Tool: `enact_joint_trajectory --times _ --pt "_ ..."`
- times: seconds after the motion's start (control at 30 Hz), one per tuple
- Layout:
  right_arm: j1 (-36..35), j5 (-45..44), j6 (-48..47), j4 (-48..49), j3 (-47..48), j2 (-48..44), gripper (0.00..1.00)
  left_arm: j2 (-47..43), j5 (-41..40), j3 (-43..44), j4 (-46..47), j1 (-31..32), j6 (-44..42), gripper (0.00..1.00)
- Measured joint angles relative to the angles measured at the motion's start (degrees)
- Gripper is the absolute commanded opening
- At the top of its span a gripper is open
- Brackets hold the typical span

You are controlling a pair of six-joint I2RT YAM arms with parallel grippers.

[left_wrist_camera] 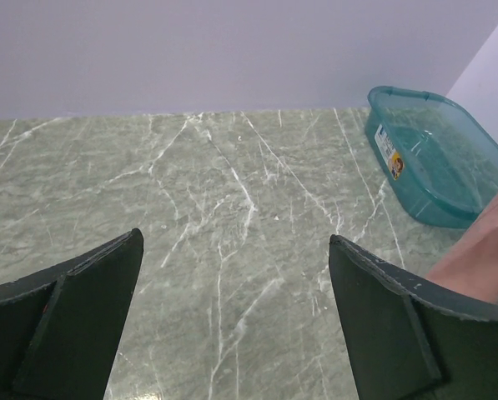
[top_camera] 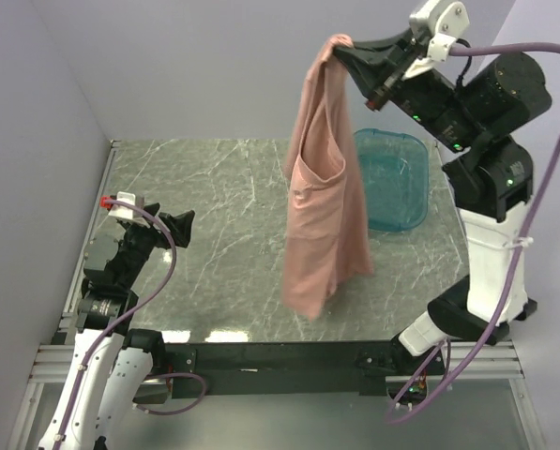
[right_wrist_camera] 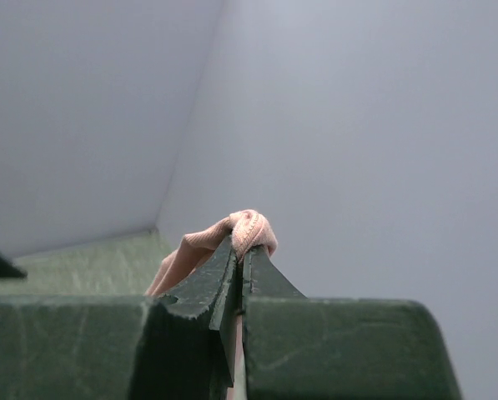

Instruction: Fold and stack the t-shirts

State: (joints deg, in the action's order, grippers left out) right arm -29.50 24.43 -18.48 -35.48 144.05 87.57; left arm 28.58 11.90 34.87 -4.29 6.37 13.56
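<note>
Dangled t-shirt (top_camera: 322, 206) high over the desk (top_camera: 204, 216) from right jaws clenched on a bunched edge, likely to let it fall straight. Held left jaws released and empty, low at left, seemingly awaiting a corner.

Nothing legible anywhere. Only one label worth noting: a small white sticker (left_wrist_camera: 385, 142) on the outer side wall of the teal plastic tub (left_wrist_camera: 436, 215), seen from the left wrist view. Print on it too small and blurred to make out. Near its lower end, a round orange-and-yellow emblem (left_wrist_camera: 396, 164) with a darker middle. Brand or wording not decipherable. Not visible in the top view.
</note>
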Motion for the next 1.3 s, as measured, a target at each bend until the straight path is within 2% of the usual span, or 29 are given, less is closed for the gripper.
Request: enact_joint_trajectory --times 0.2,0.4,0.53,0.67,0.7,0.73,0.77,0.8,0.9,0.97,1.07,1.2,1.3 --pt "-8.83 -9.07 -0.44 9.33 5.4 4.09 0.0 -1.01 -0.2 -0.17 0.04 0.0 -0.52 0.99" --pt "-9.86 -13.77 -1.18 12.35 4.5 4.02 0.0 -1.77 -0.17 -0.26 0.17 0.0 -0.66 0.99" --pt "-9.88 -14.75 -1.81 11.76 0.22 4.0 0.0 -1.92 -0.15 -0.28 0.17 0.0 -0.74 0.99" --pt "-9.88 -15.52 -3.13 10.8 -10.8 2.6 0.0 -2.69 -0.13 -0.48 0.2 0.0 -0.81 0.99" --pt "-9.88 -15.87 -3.54 10.27 -14.12 2.27 0.04 -2.86 -0.13 -0.5 0.2 0.0 -0.81 0.99" --pt "-9.88 -16.55 -4.09 10.16 -17.86 2.16 0.24 -2.93 -0.11 -0.52 0.2 0.0 -0.81 0.99" --pt "-9.84 -17.22 -4.37 10.25 -22.18 1.62 0.35 -2.97 -0.11 -0.52 0.2 0.0 -0.81 0.99" --pt "-9.62 -17.79 -5.25 10.1 -26.43 1.22 0.57 -2.99 -0.09 -0.52 0.2 0.0 -0.81 0.99" --pt "-8.13 -19.1 -6.75 8.83 -37.92 1.03 0.82 -2.99 0.07 -0.57 0.2 0.0 -0.81 0.99" --pt "-5.01 -18.56 -6.62 7.72 -44.54 0.94 0.89 -3.06 0.22 -0.63 0.2 0.0 -0.81 0.99" --pt "2.91 -16.63 -5.35 6.38 -51.74 0.48 0.95 -3.28 0.37 -0.83 0.2 0.0 -0.81 0.99" --pt "11.93 -17.07 -1.7 4.24 -56.11 0.37 0.96 -3.23 1.07 -0.9 0.24 0.0 -0.81 0.99" --pt "13.25 -20.31 4.72 4.66 -56.3 2.14 0.96 -2.99 1.6 -0.9 0.39 0.0 -0.81 0.99"
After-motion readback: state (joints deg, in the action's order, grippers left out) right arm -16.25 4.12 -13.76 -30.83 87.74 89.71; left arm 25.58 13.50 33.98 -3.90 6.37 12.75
